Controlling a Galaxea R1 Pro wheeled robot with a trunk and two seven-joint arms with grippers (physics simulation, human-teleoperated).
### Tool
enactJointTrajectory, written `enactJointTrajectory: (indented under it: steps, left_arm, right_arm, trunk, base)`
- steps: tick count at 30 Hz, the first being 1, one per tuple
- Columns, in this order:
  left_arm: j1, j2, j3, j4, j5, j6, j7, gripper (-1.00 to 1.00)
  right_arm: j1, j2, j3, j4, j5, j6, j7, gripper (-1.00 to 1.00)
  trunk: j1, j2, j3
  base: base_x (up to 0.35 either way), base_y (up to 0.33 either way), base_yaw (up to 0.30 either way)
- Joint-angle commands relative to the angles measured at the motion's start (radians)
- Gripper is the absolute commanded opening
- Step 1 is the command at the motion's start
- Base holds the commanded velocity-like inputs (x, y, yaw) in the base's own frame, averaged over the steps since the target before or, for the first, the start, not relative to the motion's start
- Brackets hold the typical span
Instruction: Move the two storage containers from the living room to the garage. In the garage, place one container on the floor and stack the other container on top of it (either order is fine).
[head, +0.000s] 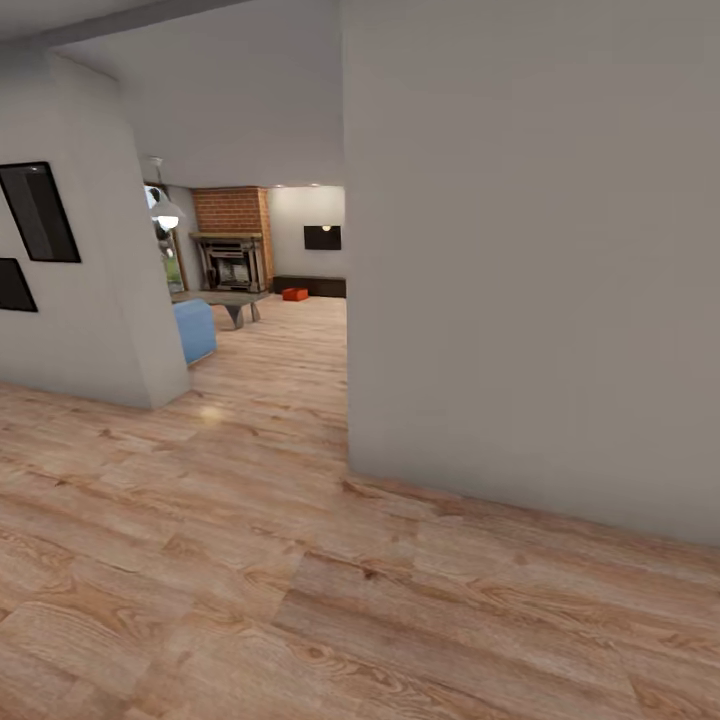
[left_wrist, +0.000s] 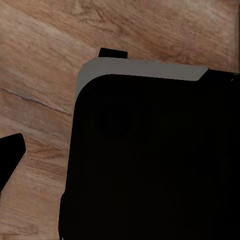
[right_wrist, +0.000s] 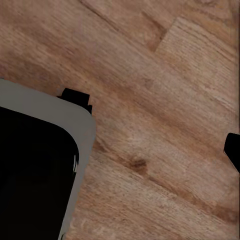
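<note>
Rolling along the wood plank floor (head: 300, 600), I see what looks like one red-orange storage container (head: 295, 294) far ahead in the living room, near the brick column (head: 232, 210). Nothing is carried yet; whether my jaws are parted, I cannot tell.

Head view: from a hallway, facing forward and slightly down past a grey wall corner (head: 348, 300) toward the distant brick column (head: 232, 210). Both wrist views: aimed straight down, close above the plank floor (head: 300, 600), the surface shared with the head view.
</note>
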Motion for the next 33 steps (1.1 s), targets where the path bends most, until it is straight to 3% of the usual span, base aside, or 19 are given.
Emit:
enactJointTrajectory:
  steps: [1,9,33]
  left_arm:
    - [0.000,0.000,0.001,0.000,0.007,-0.001,0.001,1.00]
    - [0.000,0.000,0.001,0.000,0.007,-0.001,0.001,1.00]
    - [0.000,0.000,0.001,0.000,0.007,-0.001,0.001,1.00]
  right_arm:
    - [-0.001,0.001,0.008,0.003,-0.007,-0.005,-0.001,1.00]
    - [-0.001,0.001,0.007,0.003,-0.007,-0.006,-0.001,1.00]
    - [-0.001,0.001,0.007,0.003,-0.007,-0.007,-0.001,1.00]
  trunk:
    - [0.001,0.000,-0.001]
    - [0.001,0.000,-0.001]
    - [0.001,0.000,0.010]
  base:
    - [0.323,0.000,0.000]
    - [0.323,0.000,0.054]
    - [0.323,0.000,0.235]
